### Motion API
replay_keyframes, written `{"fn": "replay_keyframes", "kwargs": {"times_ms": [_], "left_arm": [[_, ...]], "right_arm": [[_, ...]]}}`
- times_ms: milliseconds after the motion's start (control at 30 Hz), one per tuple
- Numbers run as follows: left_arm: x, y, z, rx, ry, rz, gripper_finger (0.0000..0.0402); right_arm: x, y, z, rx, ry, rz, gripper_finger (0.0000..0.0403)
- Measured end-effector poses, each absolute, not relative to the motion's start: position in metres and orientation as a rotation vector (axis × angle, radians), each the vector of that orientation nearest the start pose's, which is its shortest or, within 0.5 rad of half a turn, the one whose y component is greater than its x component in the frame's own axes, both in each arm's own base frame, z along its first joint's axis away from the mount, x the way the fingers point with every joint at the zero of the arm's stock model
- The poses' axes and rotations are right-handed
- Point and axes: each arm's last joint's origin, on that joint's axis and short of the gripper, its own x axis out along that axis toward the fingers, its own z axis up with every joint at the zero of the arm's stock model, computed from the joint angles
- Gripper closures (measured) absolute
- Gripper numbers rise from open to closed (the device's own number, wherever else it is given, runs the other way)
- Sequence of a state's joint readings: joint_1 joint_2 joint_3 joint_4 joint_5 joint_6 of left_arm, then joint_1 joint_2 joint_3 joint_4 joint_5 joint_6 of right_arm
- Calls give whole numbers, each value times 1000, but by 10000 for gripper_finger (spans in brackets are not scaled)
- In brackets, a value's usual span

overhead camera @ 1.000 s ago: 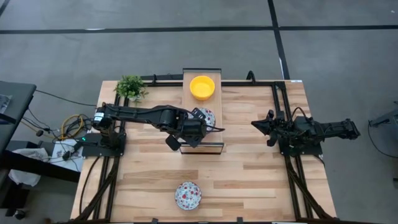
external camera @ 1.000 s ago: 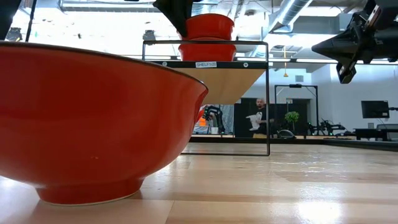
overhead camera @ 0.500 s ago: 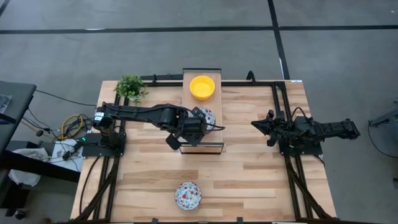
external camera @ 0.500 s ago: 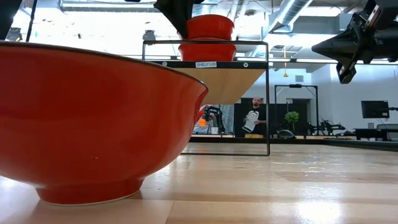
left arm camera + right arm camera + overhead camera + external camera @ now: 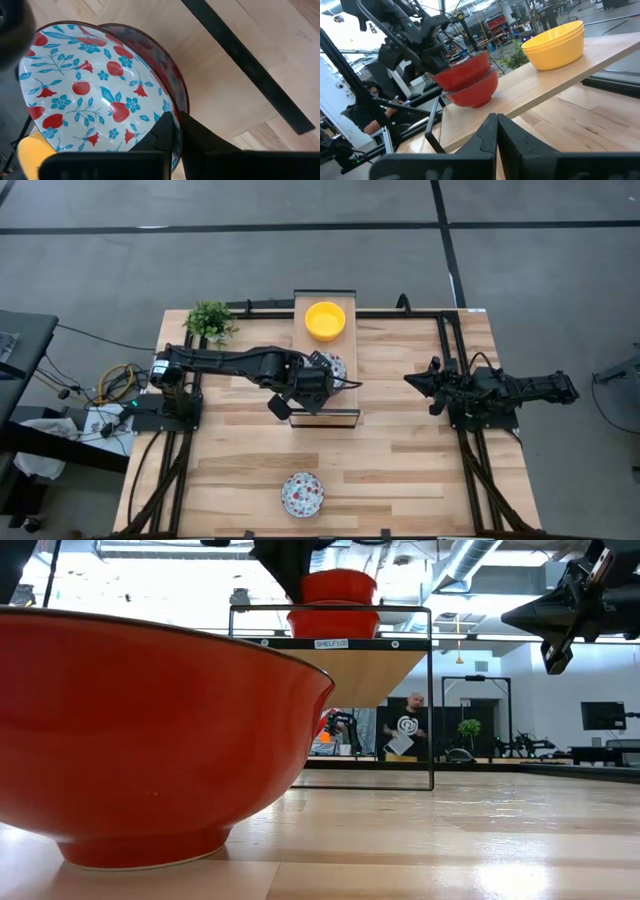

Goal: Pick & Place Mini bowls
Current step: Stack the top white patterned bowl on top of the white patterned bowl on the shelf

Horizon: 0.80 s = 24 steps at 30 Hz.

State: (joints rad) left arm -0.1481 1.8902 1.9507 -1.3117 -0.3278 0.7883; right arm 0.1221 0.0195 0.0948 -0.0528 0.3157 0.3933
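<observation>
Two floral bowls point(image 5: 470, 82) sit stacked, mouths up, on the near part of the raised wooden shelf point(image 5: 345, 385) at the table's point(image 5: 420, 470) middle; being round, they have no long axis. The left end effector point(image 5: 176, 131) is clamped on the upper bowl's rim, one finger inside the patterned wall and one outside on the red exterior. Whether the upper bowl rests on the lower one or is just above it cannot be told. Yellow bowls point(image 5: 325, 319), also nested and upright, stand at the shelf's far end. Another floral bowl point(image 5: 302, 494) sits upright alone near the table's front edge. The right end effector point(image 5: 496, 125) is clenched on nothing, hovering at the table's right side.
</observation>
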Motion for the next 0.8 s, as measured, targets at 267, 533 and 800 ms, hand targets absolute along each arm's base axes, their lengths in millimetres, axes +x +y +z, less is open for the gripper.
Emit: {"fn": "replay_keyframes", "kwargs": {"times_ms": [267, 533, 800], "left_arm": [[375, -45, 333, 1020, 1261, -327, 387], [375, -45, 334, 1014, 1255, -327, 385], [375, -47, 334, 983, 1236, -368, 342]], "right_arm": [[92, 2, 189, 407, -60, -186, 403], [91, 2, 189, 408, -62, -186, 403], [92, 2, 189, 408, -61, -186, 403]]}}
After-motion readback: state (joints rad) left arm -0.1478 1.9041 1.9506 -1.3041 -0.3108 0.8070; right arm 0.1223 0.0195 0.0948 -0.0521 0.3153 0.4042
